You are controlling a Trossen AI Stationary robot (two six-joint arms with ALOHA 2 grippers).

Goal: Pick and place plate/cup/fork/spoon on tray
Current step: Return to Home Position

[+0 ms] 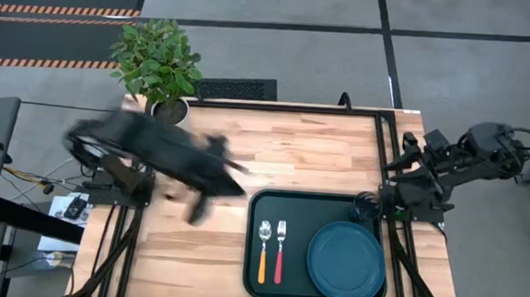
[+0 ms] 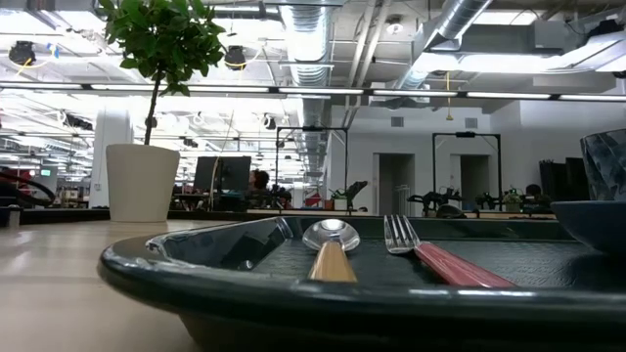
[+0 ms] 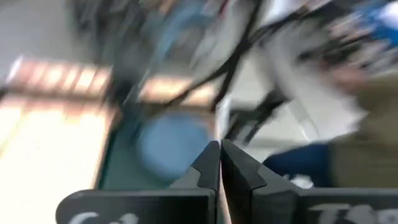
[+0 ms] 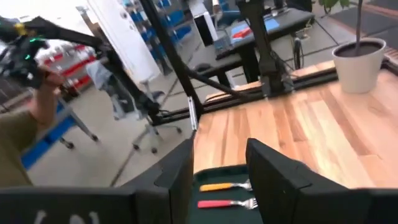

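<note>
tray (image 1: 298,210) w/ spoon (image 1: 263,250), fork (image 1: 279,251), plate (image 1: 346,262), cup (image 1: 366,207); left gripper (image 3: 219,149) closed above table (image 1: 293,141); right gripper (image 4: 221,168) fingers apart.

A: High view?
B: Overhead, straight down, whole table (image 1: 292,150) plus the floor around it.
A: Low?
B: Table height, hard against the tray (image 2: 293,284) rim, level across it into the room. Spoon (image 2: 331,235) and fork (image 2: 401,233) very near.
A: Wrists?
B: Left looks past left fingers (image 3: 208,168) toward the plate (image 3: 171,143). Right looks past right fingers (image 4: 273,177) over the table to the plant pot (image 4: 359,62).
A: Shared?
B: Spoon and fork: high, low, right wrist.
</note>
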